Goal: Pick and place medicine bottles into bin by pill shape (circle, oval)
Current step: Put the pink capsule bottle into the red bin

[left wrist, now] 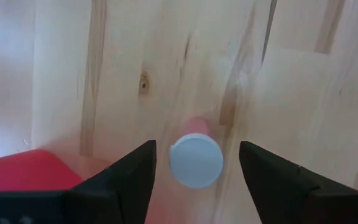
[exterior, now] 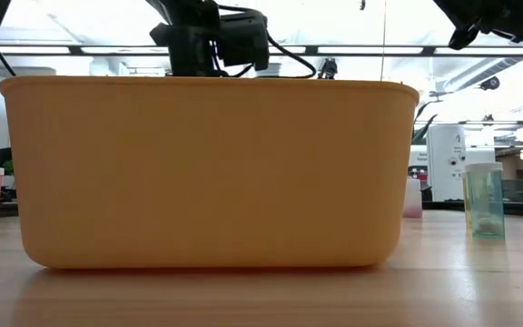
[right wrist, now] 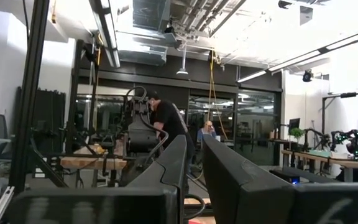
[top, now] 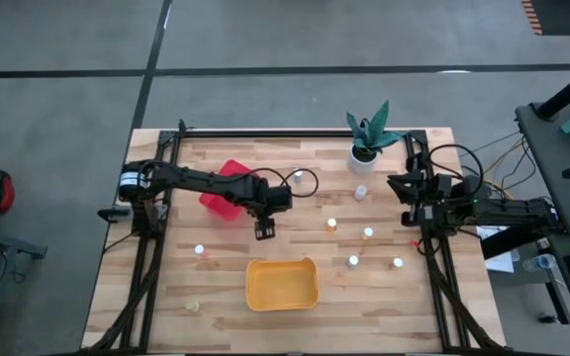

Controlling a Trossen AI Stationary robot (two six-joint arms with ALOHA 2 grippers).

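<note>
Medicine bottles are scattered over the wooden table [top: 166,297], all standing upright with their long axes vertical and white caps facing up. One bottle [left wrist: 196,158] is seen between the fingers [left wrist: 126,180] of the left gripper [top: 264,229] in the left wrist view — its round white cap points straight at the camera and a pinkish body shows just behind it. The fingers are spread apart on either side of the cap, with gaps visible, so nothing is grasped. In the high view this gripper is held between the red bin [top: 224,188] and the yellow-orange bin [top: 282,284], near the table's middle. Other bottles are seen right of centre: one [top: 332,224] amber, one [top: 368,233] beside it, two [top: 353,261] [top: 398,263] nearer the front edge — and one [top: 199,250] left of the yellow-orange bin. A potted plant [top: 367,138] stands at the back. The right gripper [right wrist: 193,171] is slightly open, empty, raised at the table's right edge and pointed out into the room.
</note>
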